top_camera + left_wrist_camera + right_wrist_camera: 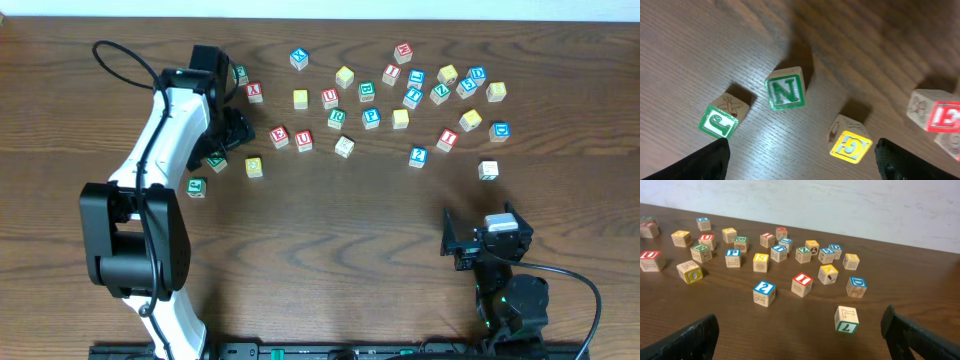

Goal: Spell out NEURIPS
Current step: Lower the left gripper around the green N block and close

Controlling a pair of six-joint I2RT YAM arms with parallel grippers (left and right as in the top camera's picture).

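Overhead view: thirty small cubes of pale wood with coloured letter faces lie scattered across the far half of a dark brown wood-grain table (340, 250), with two arms at the near edge. The white-and-black left arm reaches to the left end of the scatter. The left gripper (236, 130) is spread wide and holds nothing. The green N cube (216, 160) lies just beside it. The red E cube (280, 136) and red U cube (304, 141) sit side by side to the right of the gripper. The black right gripper (458, 240) is near the front edge, well apart from all cubes. Left wrist view: five cubes are visible, one cut by the frame. The green N cube (785, 90) is square-edged and tilted, ahead of the wide-set left gripper (802, 162); the red E cube (942, 115) is at right. Right wrist view: about twenty-six cubes, the far ones too small to count surely, before a pale wall (840, 200). The right gripper (802, 340) is fully spread and empty.
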